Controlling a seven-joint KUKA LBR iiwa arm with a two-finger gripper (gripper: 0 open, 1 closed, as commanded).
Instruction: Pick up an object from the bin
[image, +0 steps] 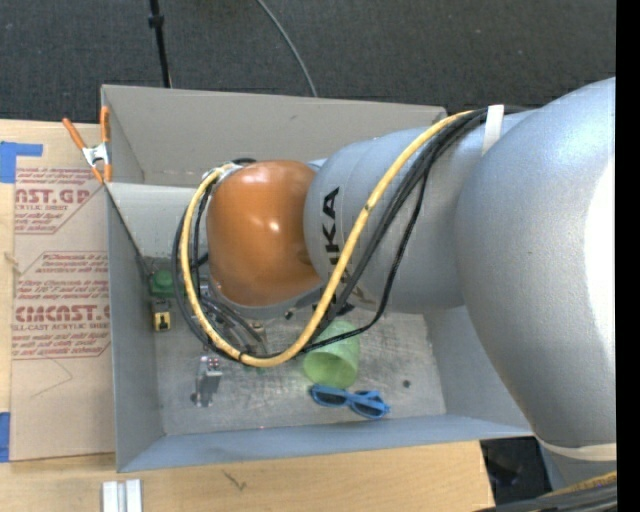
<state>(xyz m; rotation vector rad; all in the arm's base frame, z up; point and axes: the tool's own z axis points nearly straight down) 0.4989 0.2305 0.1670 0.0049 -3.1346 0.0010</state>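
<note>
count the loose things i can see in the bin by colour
green: 2 (cup, small piece by the left wall)
blue: 1 (sunglasses)
yellow: 1 (small block)
grey metal piece, lower left: may be robot, not counted
total: 4 in view; the arm covers part of the bin

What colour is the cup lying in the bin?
Light green. The small plastic cup lies next to the blue toy sunglasses; best seen in the camera view.

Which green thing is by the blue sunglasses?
The light green plastic cup, beside the blue plastic sunglasses; the small dark green piece sits at the left wall.
</note>
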